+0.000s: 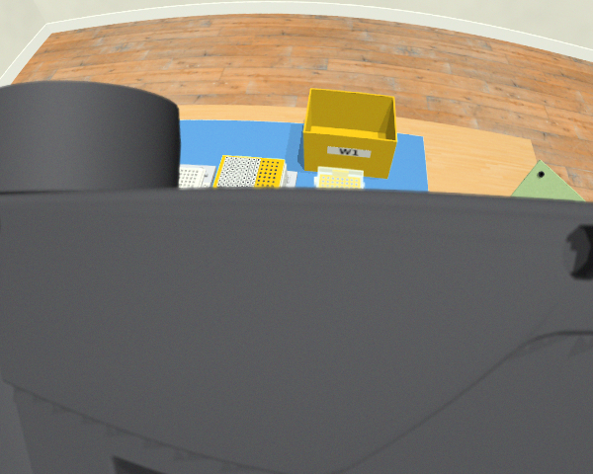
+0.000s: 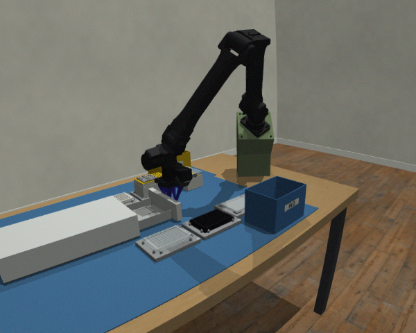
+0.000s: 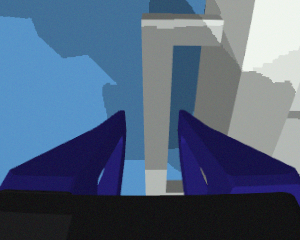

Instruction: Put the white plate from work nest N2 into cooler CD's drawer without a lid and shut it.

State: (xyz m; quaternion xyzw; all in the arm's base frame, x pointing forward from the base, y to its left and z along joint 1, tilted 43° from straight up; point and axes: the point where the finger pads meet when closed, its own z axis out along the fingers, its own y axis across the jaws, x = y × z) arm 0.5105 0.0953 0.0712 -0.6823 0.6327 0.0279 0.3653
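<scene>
The cooler CD (image 2: 66, 229) is a long white box, and its drawer (image 2: 152, 209) stands pulled out toward the arm's base. The grey bar handle (image 2: 175, 207) is at the drawer's front. My gripper (image 2: 172, 191) hangs just above this handle, fingers pointing down. In the wrist view the blue fingers stand partly open, and the handle (image 3: 157, 94) lies in line with the gap beyond them; nothing is held. The white plate (image 2: 233, 204) lies in its nest, partly hidden behind the blue bin. The drawer's floor looks empty.
The blue bin W2 (image 2: 275, 202) stands near the table's front. A black plate (image 2: 211, 220) and a clear-lidded plate (image 2: 168, 239) lie in nests beside the drawer. The yellow bin W1 (image 1: 349, 133), the tip box (image 1: 249, 172) and a pale yellow plate (image 1: 339, 178) stand behind. The arm blocks most of the top view.
</scene>
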